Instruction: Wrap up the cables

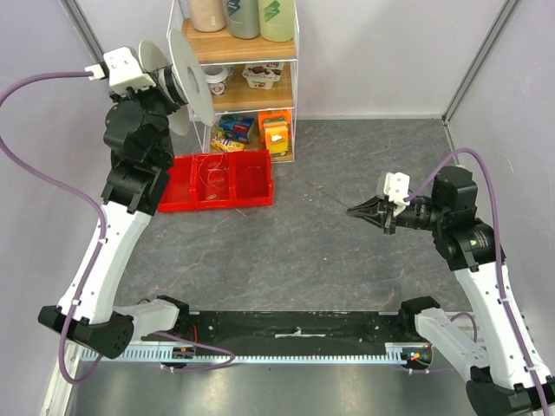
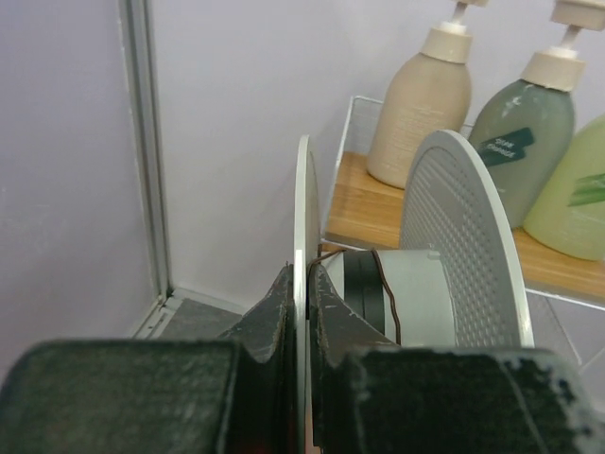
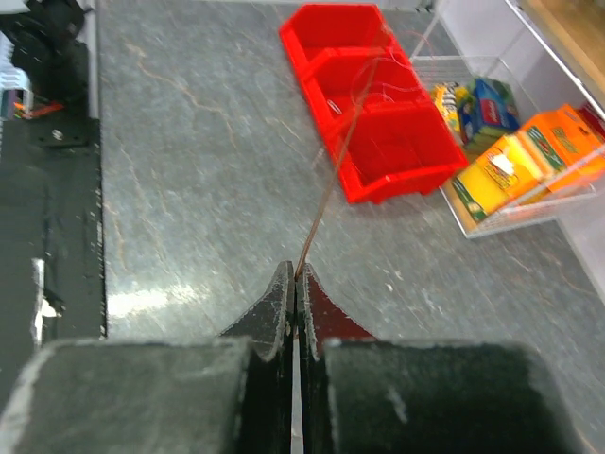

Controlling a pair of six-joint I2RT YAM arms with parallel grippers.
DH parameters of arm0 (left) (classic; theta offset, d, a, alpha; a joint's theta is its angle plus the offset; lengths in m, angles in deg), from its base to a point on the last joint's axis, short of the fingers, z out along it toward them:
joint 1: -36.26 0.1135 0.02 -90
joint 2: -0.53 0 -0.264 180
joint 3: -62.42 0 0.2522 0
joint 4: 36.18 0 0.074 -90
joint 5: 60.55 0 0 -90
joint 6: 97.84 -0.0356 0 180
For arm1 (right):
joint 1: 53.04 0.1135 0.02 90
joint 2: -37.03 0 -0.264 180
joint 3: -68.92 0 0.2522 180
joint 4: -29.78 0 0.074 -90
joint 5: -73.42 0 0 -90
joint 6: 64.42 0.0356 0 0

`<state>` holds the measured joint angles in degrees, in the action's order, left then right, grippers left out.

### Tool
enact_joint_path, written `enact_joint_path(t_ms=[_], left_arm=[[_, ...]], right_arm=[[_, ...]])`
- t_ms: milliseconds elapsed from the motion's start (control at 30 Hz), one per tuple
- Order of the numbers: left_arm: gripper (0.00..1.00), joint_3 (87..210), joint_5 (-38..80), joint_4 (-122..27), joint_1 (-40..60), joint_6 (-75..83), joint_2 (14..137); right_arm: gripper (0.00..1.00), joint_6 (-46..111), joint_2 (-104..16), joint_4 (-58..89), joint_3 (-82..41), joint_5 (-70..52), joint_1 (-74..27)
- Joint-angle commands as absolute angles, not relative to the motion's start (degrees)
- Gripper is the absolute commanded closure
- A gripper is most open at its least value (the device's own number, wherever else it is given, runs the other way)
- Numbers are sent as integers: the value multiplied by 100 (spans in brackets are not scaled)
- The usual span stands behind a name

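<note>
Between the closed right jaws, the hair-fine dark wire [image 3: 332, 180] could snap under tension; left jaws clamp the round translucent-white spool [image 2: 463, 236].

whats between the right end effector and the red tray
Only the cable, running in a straight line from the right end effector toward the red tray above the bare grey table. The right wrist view shows it.

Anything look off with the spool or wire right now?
On the spool, clamped by the left gripper, one loop of the wire strays from the neat dark band on the hub, bowing toward the far flange. The right gripper pinches a strand running straight toward the red bin; nothing spilled.
</note>
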<state>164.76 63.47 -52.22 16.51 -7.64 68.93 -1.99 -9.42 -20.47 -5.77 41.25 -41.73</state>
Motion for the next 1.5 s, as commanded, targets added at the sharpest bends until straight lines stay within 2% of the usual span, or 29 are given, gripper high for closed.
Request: enact_joint_path(t_ms=[0, 333, 633, 900, 1033, 1267, 1467], left_arm=[[98, 16645, 8147, -3869, 1780, -1795, 7066], [98, 15960, 8210, -2825, 1789, -2760, 7040], [98, 14484, 8201, -2268, 1780, -3843, 6496], [99, 13806, 7613, -4393, 1719, -2852, 5837], [99, 13666, 6570, -5765, 1604, -2569, 5521], [98, 13086, 5496, -6715, 1016, -2692, 4844], [98, 12988, 3679, -7778, 611, -2920, 4492]], right_arm=[[100, 886, -832, -1959, -751, 4416, -3812], [100, 1986, -972, -1211, -970, 3678, -2230], [100, 2487, -1456, -780, -2086, 3344, -1332], [100, 2629, -1965, -306, -3070, 3168, -1165], [100, 2786, -2273, 212, -3633, 2887, -1165], [100, 3331, -2844, 1364, -4485, 2360, -1165], [100, 3498, -3310, 1558, -5048, 1701, -1165]])
